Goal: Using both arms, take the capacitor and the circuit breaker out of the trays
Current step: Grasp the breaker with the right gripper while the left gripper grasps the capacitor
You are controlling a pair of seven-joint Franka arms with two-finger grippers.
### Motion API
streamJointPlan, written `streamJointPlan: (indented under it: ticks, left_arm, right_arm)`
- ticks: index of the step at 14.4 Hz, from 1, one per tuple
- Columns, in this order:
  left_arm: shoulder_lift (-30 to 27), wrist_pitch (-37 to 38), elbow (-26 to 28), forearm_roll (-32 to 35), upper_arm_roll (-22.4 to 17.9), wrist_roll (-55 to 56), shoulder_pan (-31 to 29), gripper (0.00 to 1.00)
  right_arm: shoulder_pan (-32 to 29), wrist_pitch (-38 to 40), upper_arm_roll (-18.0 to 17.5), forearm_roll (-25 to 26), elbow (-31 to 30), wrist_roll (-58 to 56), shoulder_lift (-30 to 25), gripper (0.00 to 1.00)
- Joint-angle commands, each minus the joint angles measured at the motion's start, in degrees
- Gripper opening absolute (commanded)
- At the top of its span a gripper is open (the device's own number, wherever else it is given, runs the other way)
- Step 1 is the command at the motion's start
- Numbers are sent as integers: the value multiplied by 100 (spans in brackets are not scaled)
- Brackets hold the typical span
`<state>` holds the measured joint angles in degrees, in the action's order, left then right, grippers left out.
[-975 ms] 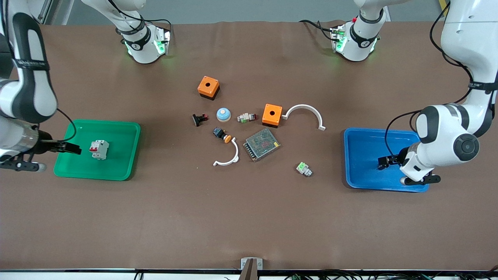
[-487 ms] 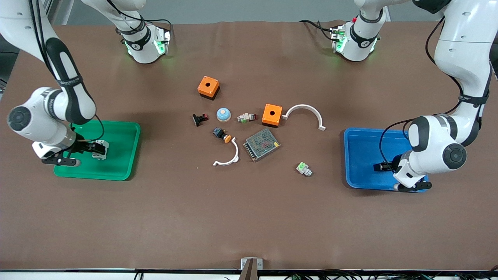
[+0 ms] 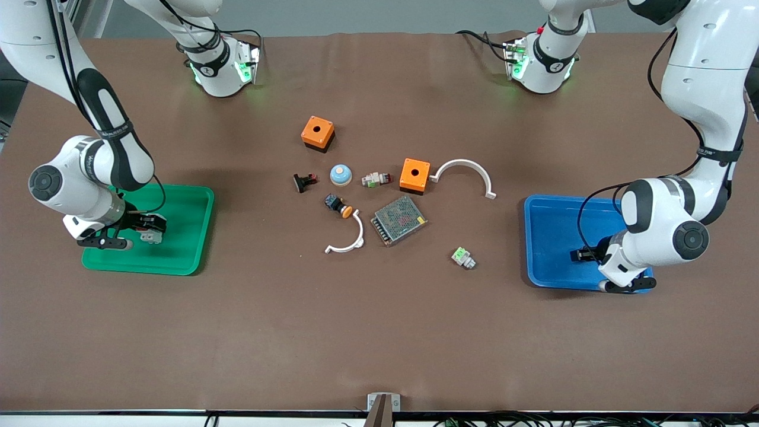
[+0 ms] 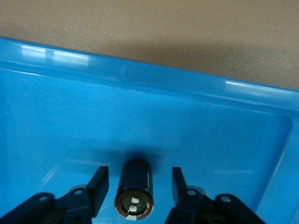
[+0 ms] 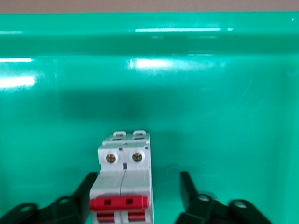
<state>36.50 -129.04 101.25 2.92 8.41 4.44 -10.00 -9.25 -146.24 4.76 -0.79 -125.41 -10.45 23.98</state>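
Observation:
The breaker [image 5: 124, 182], a white block with red levers, lies in the green tray [image 3: 184, 237] at the right arm's end of the table; it also shows in the front view [image 3: 152, 237]. My right gripper [image 5: 138, 182] is low in the tray and open, one finger beside the breaker, the other apart from it. The capacitor [image 4: 135, 189], a tiny black cylinder, lies on the floor of the blue tray [image 3: 551, 225] at the left arm's end. My left gripper [image 4: 138, 176] is open with a finger on each side of it, not touching. In the front view the left gripper [image 3: 581, 255] hides the capacitor.
In the table's middle lie two orange boxes [image 3: 318, 133] [image 3: 414, 175], a blue-domed button [image 3: 340, 174], a black-and-red clip [image 3: 305, 181], a black push button [image 3: 338, 206], a mesh-covered power supply [image 3: 399, 220], two white arcs [image 3: 465, 169] [image 3: 348, 237] and two white-and-green connectors [image 3: 463, 257] [image 3: 376, 178].
My right gripper has swung in from the tray's outer edge and now straddles the breaker. My left gripper has shifted slightly toward the blue tray's nearer edge.

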Motion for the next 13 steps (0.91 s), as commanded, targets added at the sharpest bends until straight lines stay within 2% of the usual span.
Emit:
streamJointPlan:
  ticks: [1, 2, 3, 4, 6, 8, 10, 11, 12, 13]
  left_arm:
    - [24, 19, 0, 7, 3, -75, -37, 53]
    - [24, 19, 26, 7, 3, -75, -37, 52]
    - [24, 28, 35, 7, 3, -75, -37, 50]
    - [24, 28, 52, 7, 3, -83, -37, 50]
    - [24, 28, 105, 7, 3, -92, -28, 48]
    - [24, 37, 123, 7, 3, -92, -20, 35]
    - [-2, 37, 140, 16, 3, -101, -11, 18]
    - [-29, 63, 132, 7, 3, -101, -11, 11]
    - [-55, 124, 106, 7, 12, -92, 15, 6]
    - [-134, 212, 79, 7, 38, -66, 24, 5]
  right_arm:
    - [-69, 174, -107, -26, -98, -89, -157, 37]
    - [-69, 183, -133, -26, -89, -80, -166, 19]
    - [-51, 210, -142, -26, -63, -63, -209, 6]
    - [-25, 445, -168, -26, 94, -45, -288, 2]
    - [124, 1548, -186, -26, 760, 94, -359, 1]
    - [518, 2491, -186, -35, 1341, 341, -464, 1]
    - [931, 2679, -186, -131, 1458, 664, -561, 1]
    - [1221, 2671, -178, -436, 1449, 989, -561, 0]
    - [1467, 2645, -169, -622, 1458, 1209, -535, 0]
    - [1748, 2584, -169, -737, 1458, 1481, -518, 0]
